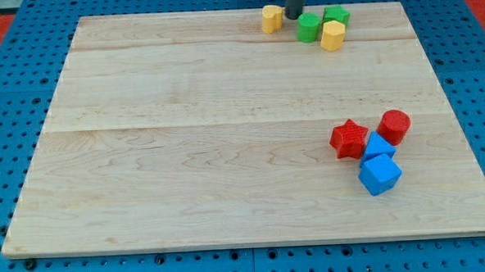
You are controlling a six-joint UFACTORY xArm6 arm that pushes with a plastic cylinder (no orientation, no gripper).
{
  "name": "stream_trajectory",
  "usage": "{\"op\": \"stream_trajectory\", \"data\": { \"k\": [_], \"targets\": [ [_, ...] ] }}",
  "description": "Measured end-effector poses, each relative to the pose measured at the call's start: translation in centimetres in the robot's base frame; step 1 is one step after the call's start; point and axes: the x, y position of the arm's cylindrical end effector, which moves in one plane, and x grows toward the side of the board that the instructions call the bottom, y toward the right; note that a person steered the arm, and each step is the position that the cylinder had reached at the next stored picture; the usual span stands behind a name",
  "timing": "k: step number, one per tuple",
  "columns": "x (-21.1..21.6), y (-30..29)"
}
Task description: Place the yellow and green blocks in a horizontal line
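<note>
My tip (294, 16) touches down near the view's top edge of the wooden board (186, 155), between the blocks. A yellow cylinder-like block (272, 19) stands just to its left. A green cylinder (308, 27) sits just to its right and slightly lower. A green star-shaped block (336, 16) lies right of that, and a yellow hexagonal block (332, 35) sits below the star, touching the green cylinder. The four blocks form a rough cluster along the top edge.
A red star block (349, 138), a red cylinder (394, 126) and two blue blocks (379, 146) (380, 174) are clustered at the view's lower right. A blue pegboard (3, 97) surrounds the board.
</note>
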Motion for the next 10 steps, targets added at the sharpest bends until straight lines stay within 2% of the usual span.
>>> {"op": "stream_trajectory", "data": {
  "k": [1, 3, 5, 7, 8, 9, 10],
  "targets": [
    [0.0, -6.8],
    [12.5, -2.1],
    [8.2, 5.2],
    [4.2, 5.0],
    [4.2, 3.5],
    [6.7, 3.3],
    [10.6, 5.7]
  ]
}}
